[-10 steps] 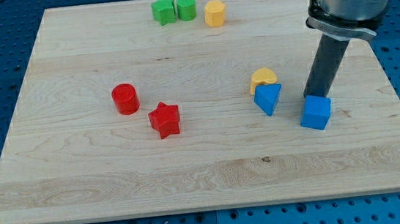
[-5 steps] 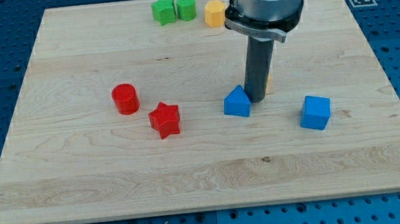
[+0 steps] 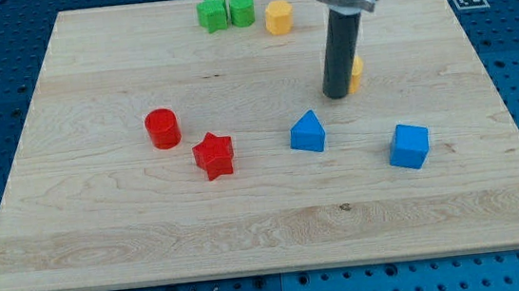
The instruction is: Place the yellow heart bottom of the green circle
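- A pale wooden counter (image 3: pixel 90 66) lies on a blue pegboard bench, with coloured blocks scattered over it.
- I carry no fingers, so nothing can be apart or clamped; I end in a dark rod, and my tip (image 3: pixel 337 95) rests on the wood.
- The yellow heart (image 3: pixel 356 73) sits touching my tip on the rod's right in the view, mostly hidden behind it; only a sliver of yellow shows.
- The green circle (image 3: pixel 242 9) is my landmark, near the view's top edge. A green star-like block (image 3: pixel 213 14) touches it on the left; a yellow hexagon (image 3: pixel 278 17) stands just right of it.
- From the green circle, the heart lies down and well to the right, so the task is not done.
- The spot below the green circle is bare; I judge a leftward push is still needed.
- Well below the circle: a red cylinder (image 3: pixel 162 128), red star (image 3: pixel 213 155), blue triangular block (image 3: pixel 307 132), and blue cube (image 3: pixel 409 145).
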`<action>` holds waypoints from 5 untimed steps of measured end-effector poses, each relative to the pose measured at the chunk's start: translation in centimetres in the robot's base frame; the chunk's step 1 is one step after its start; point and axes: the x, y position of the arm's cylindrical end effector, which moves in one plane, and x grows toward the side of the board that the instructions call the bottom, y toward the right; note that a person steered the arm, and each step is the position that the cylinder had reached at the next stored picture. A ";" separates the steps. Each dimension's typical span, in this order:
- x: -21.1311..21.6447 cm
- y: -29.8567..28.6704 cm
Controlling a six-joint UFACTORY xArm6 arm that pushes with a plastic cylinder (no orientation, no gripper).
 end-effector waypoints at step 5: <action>-10.2 1.8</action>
